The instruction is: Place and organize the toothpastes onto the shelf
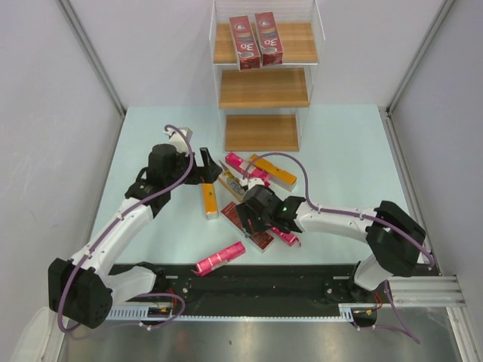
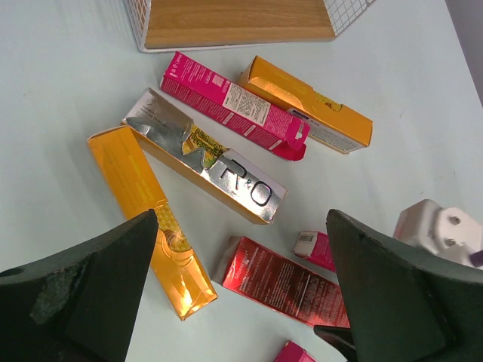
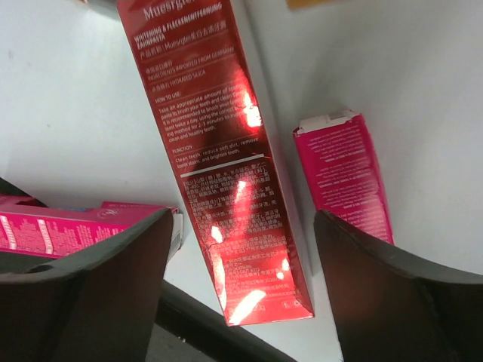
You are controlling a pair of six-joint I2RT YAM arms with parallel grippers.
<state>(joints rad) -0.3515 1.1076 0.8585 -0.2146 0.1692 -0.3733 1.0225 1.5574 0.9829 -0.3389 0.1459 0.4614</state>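
red toothpaste carton (image 3: 219, 151) sits inside the spread right claw (image 3: 241, 219), gaps visible wrist-side only; left claw (image 2: 241, 219) spread.

robot lab cell: plain white partition walls (image 1: 53, 113), pale tabletop (image 1: 343, 151)

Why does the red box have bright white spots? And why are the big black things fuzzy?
Right wrist view: light bounces off the glossy dark red carton, making white glare patches; the black fingers sit close to the lens, so they blur. Left wrist view: the silver carton glints too. Top view: even light, faint shadows.
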